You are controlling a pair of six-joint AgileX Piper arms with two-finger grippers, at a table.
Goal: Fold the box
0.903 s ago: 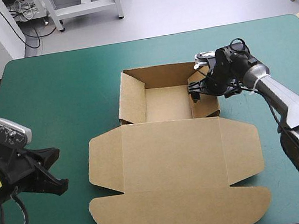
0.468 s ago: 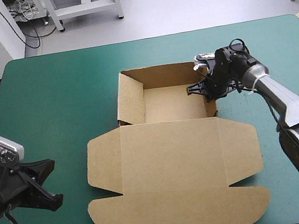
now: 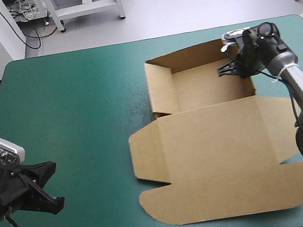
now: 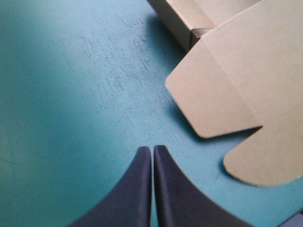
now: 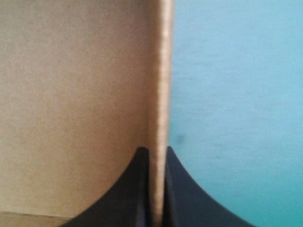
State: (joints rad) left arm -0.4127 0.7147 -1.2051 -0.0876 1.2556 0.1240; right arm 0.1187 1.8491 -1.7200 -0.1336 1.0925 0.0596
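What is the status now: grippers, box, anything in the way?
Right gripper shut on the box, at its right wall. Left gripper shut, empty, over the teal-green cover. Box: open tray, lid flat. Nothing in the way.

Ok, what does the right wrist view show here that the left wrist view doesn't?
Only the right wrist view: the right gripper, fingers shut on the edge of a raised wall of the box, with the tray's inside on one side of that wall. Only the left wrist view: the left gripper, fingers shut on nothing, over bare teal-green cover, with a flat side flap and the rounded end of the lid ahead, apart from it. Both: brown board and that cover.
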